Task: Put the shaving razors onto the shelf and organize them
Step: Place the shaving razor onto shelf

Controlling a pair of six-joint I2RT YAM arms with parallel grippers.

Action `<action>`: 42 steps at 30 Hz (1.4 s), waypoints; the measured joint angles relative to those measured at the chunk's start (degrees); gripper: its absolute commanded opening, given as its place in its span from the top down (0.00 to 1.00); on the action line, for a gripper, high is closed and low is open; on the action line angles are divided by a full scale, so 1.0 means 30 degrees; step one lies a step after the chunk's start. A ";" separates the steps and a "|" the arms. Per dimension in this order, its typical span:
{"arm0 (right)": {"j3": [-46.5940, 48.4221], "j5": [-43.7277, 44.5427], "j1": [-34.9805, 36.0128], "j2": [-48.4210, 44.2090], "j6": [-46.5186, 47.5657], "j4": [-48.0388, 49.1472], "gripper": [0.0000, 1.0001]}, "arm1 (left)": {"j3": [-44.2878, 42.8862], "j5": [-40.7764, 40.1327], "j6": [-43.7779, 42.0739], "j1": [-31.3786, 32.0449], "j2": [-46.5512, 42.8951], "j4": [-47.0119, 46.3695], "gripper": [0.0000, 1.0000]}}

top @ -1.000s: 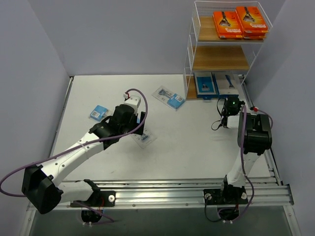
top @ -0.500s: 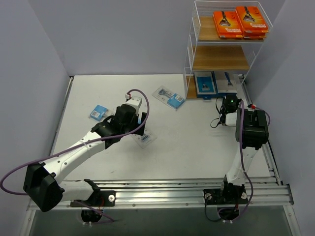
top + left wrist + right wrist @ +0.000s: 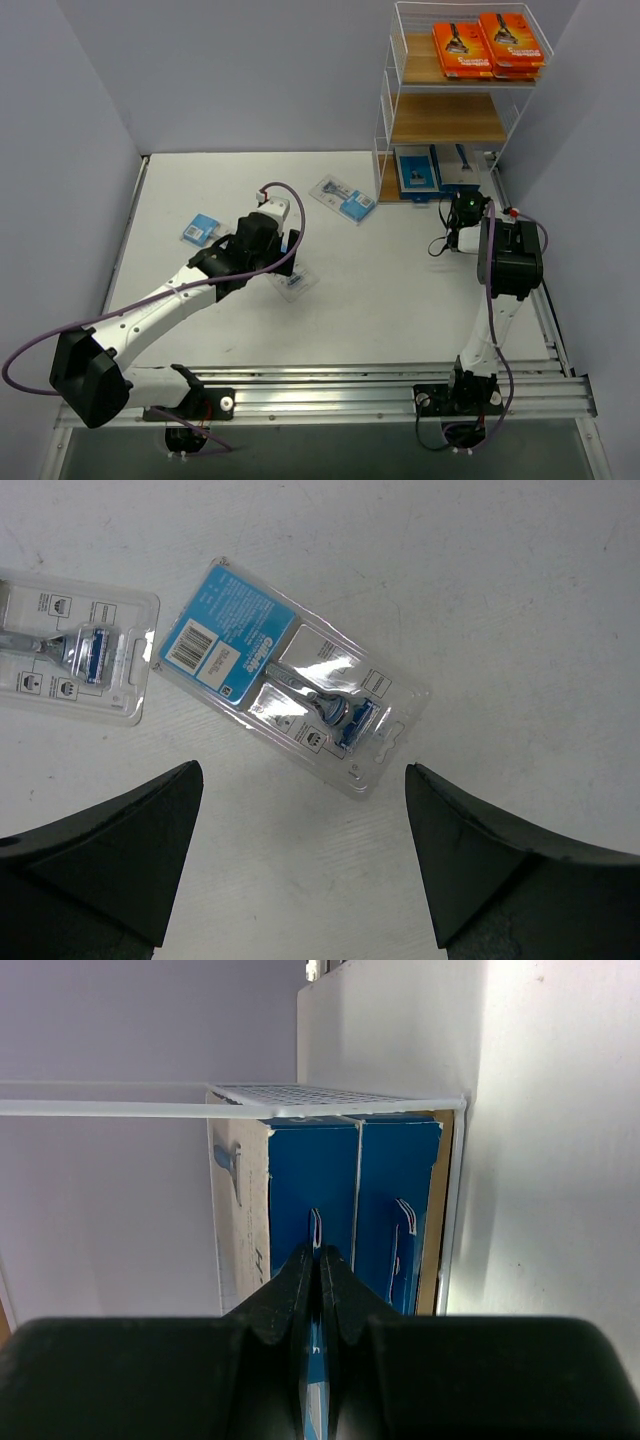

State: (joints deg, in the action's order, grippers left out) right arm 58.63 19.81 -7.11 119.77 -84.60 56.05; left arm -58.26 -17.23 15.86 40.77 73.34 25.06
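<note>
The left gripper's (image 3: pixel 303 773) jaws gape wide above a clear blister razor pack (image 3: pixel 290 675) lying mid-worktop (image 3: pixel 520 600); the right gripper's (image 3: pixel 318 1260) jaws are pressed together, holding nothing, facing blue razor boxes (image 3: pixel 355 1190) on the shelf's (image 3: pixel 445 118) bottom tier

On the blister pack (image 3: pixel 290 695) under my left wrist camera I read white "Gillette" beside a barcode (image 3: pixel 190 652) (fine print blurs); the orange boxes' (image 3: pixel 490 45) print is illegible.

The left hand (image 3: pixel 302 775) gapes wide (facing down at a slant), while the right hand (image 3: pixel 318 1257) is pinched fully shut.
</note>
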 measured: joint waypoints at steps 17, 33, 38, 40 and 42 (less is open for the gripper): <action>-0.0175 -0.0903 -0.0270 0.0044 0.0452 -0.0007 0.62 | -0.0036 0.0015 -0.0080 0.0000 0.0168 0.0000 0.09; -0.1545 -0.1297 -0.0648 -0.2404 0.0954 0.0080 0.56 | -0.0036 0.0007 -0.0444 0.0000 -0.0321 0.0204 0.09; -0.2295 -0.1581 -0.0736 -0.3730 0.1355 -0.0248 0.55 | -0.0036 0.0022 -0.0503 0.0000 -0.0539 0.0299 0.09; -0.2696 -0.1770 -0.0780 -0.4481 0.1705 -0.0510 0.55 | -0.0036 0.0022 -0.0510 0.0000 -0.0634 0.0306 0.09; -0.3140 -0.2055 -0.0780 -0.5391 0.2208 -0.0933 0.55 | -0.0036 0.0015 -0.0532 0.0000 -0.0729 0.0306 0.09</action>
State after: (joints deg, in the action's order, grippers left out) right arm 49.21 13.65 -9.45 103.59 -77.97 53.25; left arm -58.37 -17.19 14.26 40.77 71.16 25.98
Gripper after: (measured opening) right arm 0.452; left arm 0.913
